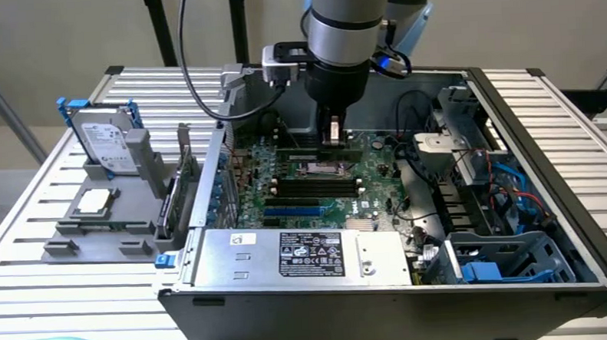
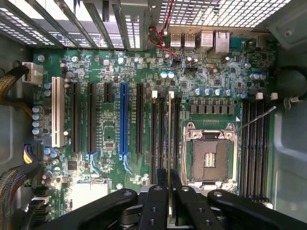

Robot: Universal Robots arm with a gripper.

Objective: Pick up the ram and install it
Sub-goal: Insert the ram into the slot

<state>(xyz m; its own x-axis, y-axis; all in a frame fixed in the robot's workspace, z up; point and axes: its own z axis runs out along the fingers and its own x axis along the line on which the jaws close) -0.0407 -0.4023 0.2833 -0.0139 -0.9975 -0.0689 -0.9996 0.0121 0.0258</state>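
1. Slatted metal tabletop [image 1: 547, 121] carries an open computer case [image 1: 391, 289] lying on its side, motherboard [image 2: 110, 72] facing up; a grey holder [image 1: 101, 225] at the exterior view's left keeps a hard drive [image 1: 105, 140] and a square processor chip [image 1: 93, 199].
2. Inside the case, the gripper [image 2: 170, 191] hangs over the motherboard, its fingers [image 2: 156, 203] closed narrowly on the ram [image 2: 170, 139].
3. From the wrist view the ram is seen edge-on: a thin, pale, straight strip running away from the fingers, in line with the black memory slots [image 2: 163, 129] beside the empty processor socket [image 2: 208, 153]. Whether it has touched a slot I cannot tell.
4. In the exterior view it shows as a short green piece under the gripper [image 1: 333, 142].
5. By its looks it should handle as light, stiff and thin, and rather fragile: best held by the flat faces near the upper edge, away from the contact edge, kept upright so it does not twist.
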